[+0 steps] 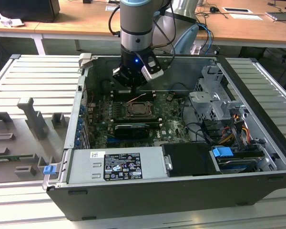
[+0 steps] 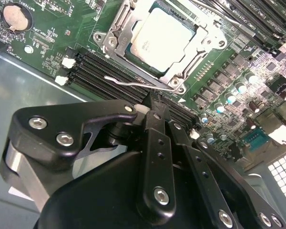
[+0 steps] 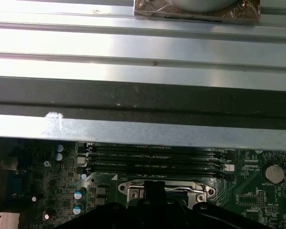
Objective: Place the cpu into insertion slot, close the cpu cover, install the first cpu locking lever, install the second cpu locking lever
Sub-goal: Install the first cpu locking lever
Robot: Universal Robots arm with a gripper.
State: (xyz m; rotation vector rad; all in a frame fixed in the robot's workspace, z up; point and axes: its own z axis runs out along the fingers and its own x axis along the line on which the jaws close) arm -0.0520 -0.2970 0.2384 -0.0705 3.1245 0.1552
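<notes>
The cpu [image 2: 161, 39] lies flat in the insertion slot [image 2: 133, 59] on the green motherboard [image 2: 52, 43], inside the open computer case [image 1: 257, 143] that rests on the ribbed worktop [image 1: 33, 76]. The cpu cover [image 2: 200, 40] is down around the cpu, its window showing the chip's pale top. A thin wire lever [image 2: 138, 85] stands partly raised at the cover's edge nearest the hand, its free end over the black memory slots [image 2: 102, 67].

The hand [image 2: 155, 106] hangs just above that lever. Its fingers [image 2: 157, 143] are drawn close together with nothing between them. In the exterior view the hand [image 1: 131, 85] sits low in the case, just behind the slot [image 1: 139, 110], under the arm [image 1: 138, 24].
</notes>
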